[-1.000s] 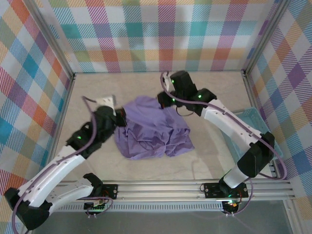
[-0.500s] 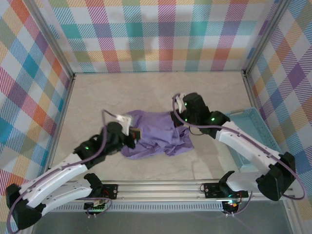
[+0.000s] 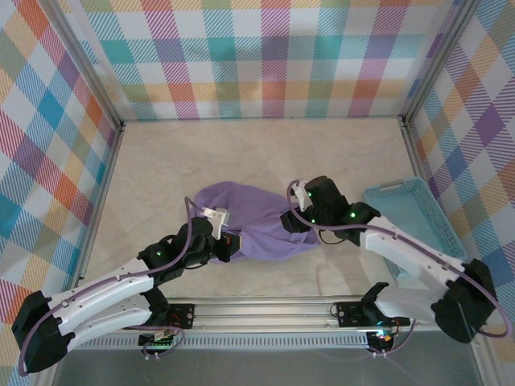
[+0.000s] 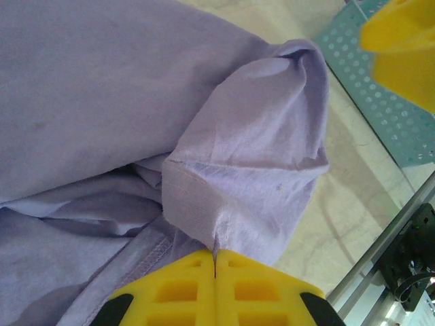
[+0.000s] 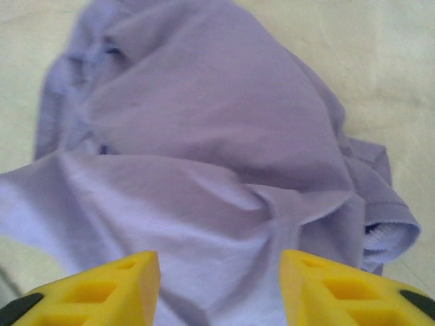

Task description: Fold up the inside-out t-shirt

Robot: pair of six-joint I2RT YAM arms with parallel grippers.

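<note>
Lying bunched in a low heap on the beige table (image 3: 185, 153), the lavender t-shirt (image 3: 257, 217) sits between the two arms. The left gripper (image 4: 215, 255) is clamped tight on a hemmed fold at its near-left edge — cloth caught in the closed yellow jaws. The right gripper (image 5: 219, 285) hovers at the shirt's right side, jaws spread apart, gripping nothing — a light blue basket (image 3: 406, 217) stands beyond it

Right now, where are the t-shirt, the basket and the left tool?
t-shirt (image 3: 261, 225), top view, middle of the bunched cloth.
basket (image 3: 414, 209), top view, bare inside.
left tool (image 4: 215, 259), left wrist view, where the shut fingertips meet.
</note>
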